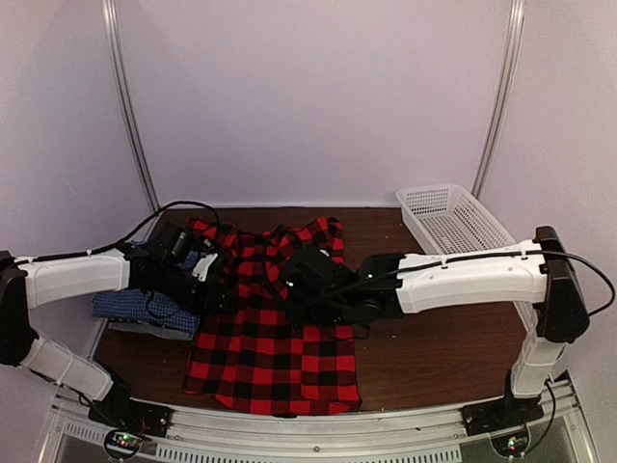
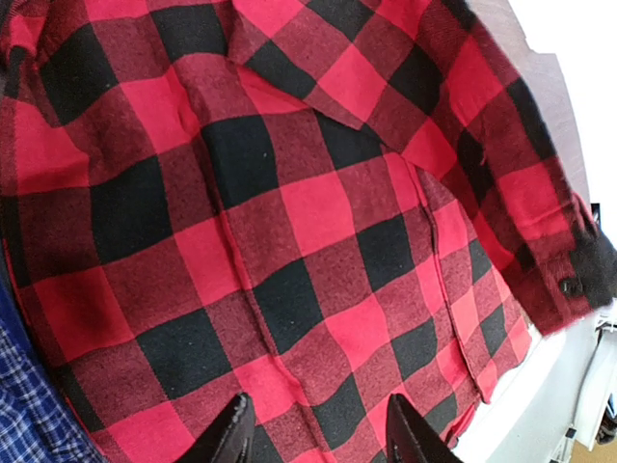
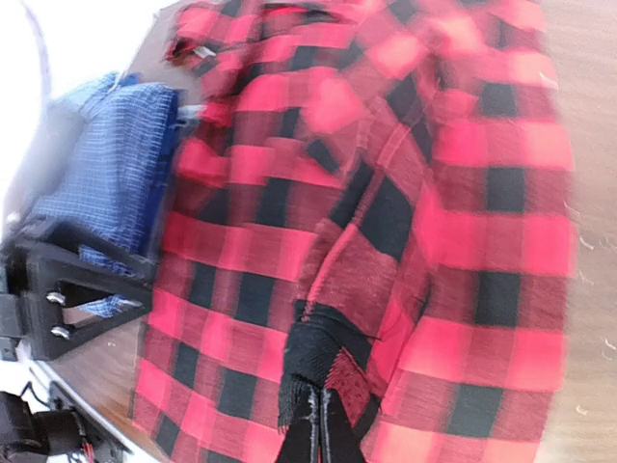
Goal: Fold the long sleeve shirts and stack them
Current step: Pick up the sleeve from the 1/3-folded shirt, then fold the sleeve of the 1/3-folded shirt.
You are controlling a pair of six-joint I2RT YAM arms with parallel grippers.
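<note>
The red-and-black plaid shirt [image 1: 275, 357] lies spread on the brown table, collar toward the back. My right gripper [image 1: 301, 289] is shut on a sleeve cuff of the plaid shirt [image 3: 323, 352] and holds it over the shirt's middle. My left gripper [image 1: 214, 280] hovers over the shirt's left side, open and empty; its fingertips [image 2: 234, 432] frame plaid cloth [image 2: 308, 222]. A folded blue checked shirt [image 1: 140, 307] lies at the left on a dark grey one [image 1: 145, 329]. The blue shirt also shows in the right wrist view [image 3: 106, 174].
A white plastic mesh basket [image 1: 453, 217] stands at the back right. Bare brown table [image 1: 434, 347] lies right of the plaid shirt. White walls enclose the back and sides.
</note>
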